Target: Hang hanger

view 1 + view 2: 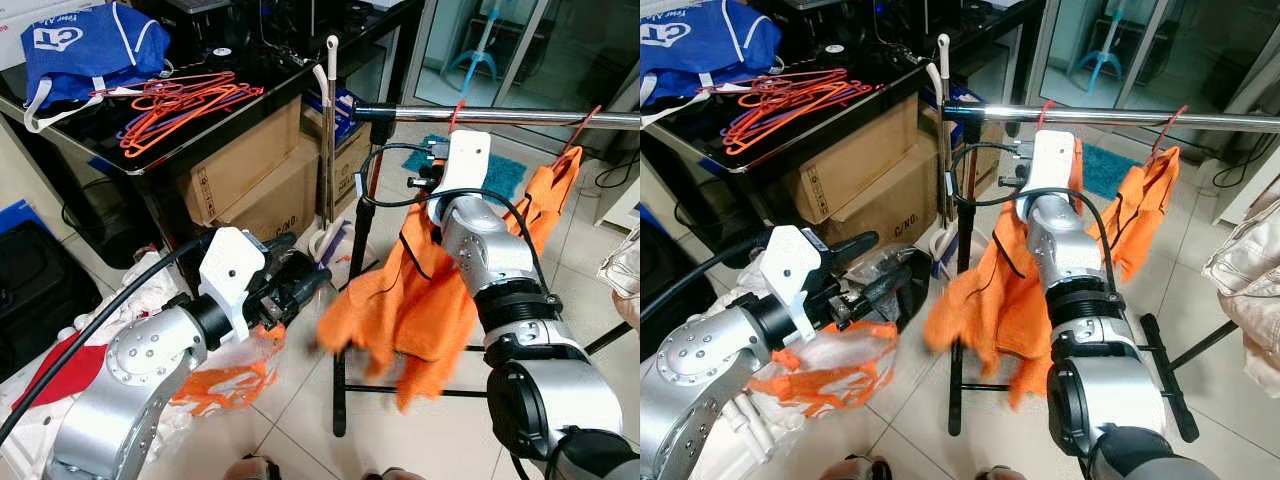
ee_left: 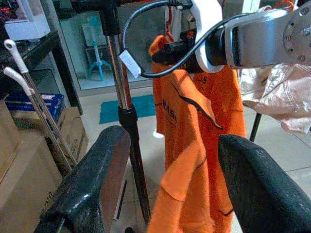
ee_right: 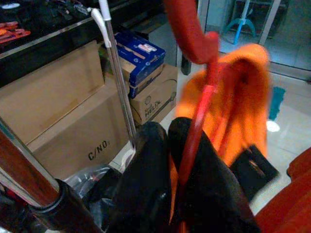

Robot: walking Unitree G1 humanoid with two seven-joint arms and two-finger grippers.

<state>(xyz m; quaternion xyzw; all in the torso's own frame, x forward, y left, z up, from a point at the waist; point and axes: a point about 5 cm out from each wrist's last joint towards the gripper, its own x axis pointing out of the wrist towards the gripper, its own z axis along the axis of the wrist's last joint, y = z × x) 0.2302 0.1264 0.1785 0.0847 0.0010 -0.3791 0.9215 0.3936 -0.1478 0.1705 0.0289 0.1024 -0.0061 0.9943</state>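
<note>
We have the right gripper (image 3: pixel 170 160) raised just under the chrome rail (image 1: pixel 520 117) of the garment rack, and our jaws there are clenched on the red hanger (image 3: pixel 199 107). The hanger's stem runs up between the two black fingers and its hook curls over at the top, close to the rail; whether the hook already sits on the rail we cannot tell. An orange shirt (image 1: pixel 420 290) hangs from that hanger, draped down along the rack's black upright post (image 1: pixel 352 290) and blurred at its lower edge.

Further along the same rail a second orange garment (image 1: pixel 555 200) hangs from its own red hook.

Our left gripper (image 1: pixel 300 280) is held at about the height of the right one and near the post, jaws released and grasping nothing; in the left wrist view the two fingers (image 2: pixel 87 179) stand wide apart with the shirt and the post between them in the distance.

Beneath the left arm, orange cloth (image 1: pixel 230 385) lies on a heap of laundry on the tiled floor (image 1: pixel 300 430). Ahead of us on the left, a black counter (image 1: pixel 150 160) carries a tangle of red and orange hangers (image 1: pixel 175 105) near its front edge and a blue bag (image 1: pixel 90 45) at the far corner. Cardboard boxes (image 1: pixel 250 175) sit stacked under the counter, with two white-handled poles (image 1: pixel 328 140) leaning beside them.
</note>
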